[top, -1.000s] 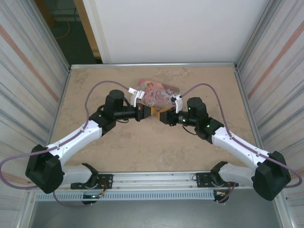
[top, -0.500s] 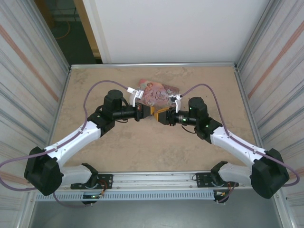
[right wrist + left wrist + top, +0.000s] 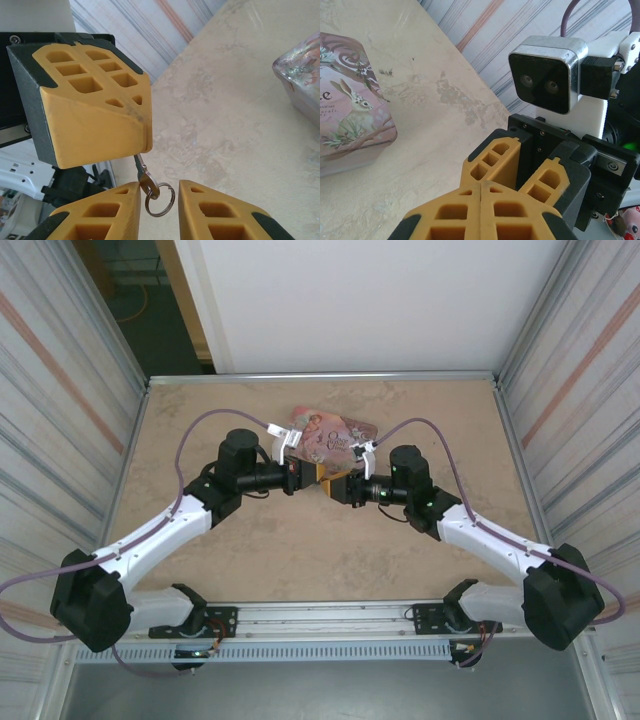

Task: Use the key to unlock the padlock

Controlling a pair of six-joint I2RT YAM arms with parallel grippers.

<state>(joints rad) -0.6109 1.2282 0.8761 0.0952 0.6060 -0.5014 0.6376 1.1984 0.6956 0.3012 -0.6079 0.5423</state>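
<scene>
Key [image 3: 140, 167] is over the wide beige table [image 3: 250, 560], the biggest thing before me, and at the far part of the table lies the pink tin box [image 3: 335, 433], just behind my two grippers. My left gripper [image 3: 142, 131] is closed tight on the thin metal key, which comes out downward between its yellow fingers. My right gripper [image 3: 338, 486] faces it tip to tip, fingers apart on both sides of the key head, and there hangs the small silver ring [image 3: 160, 200].

The pink tin [image 3: 350, 125] bears lettering, cut off in my left wrist view.
</scene>
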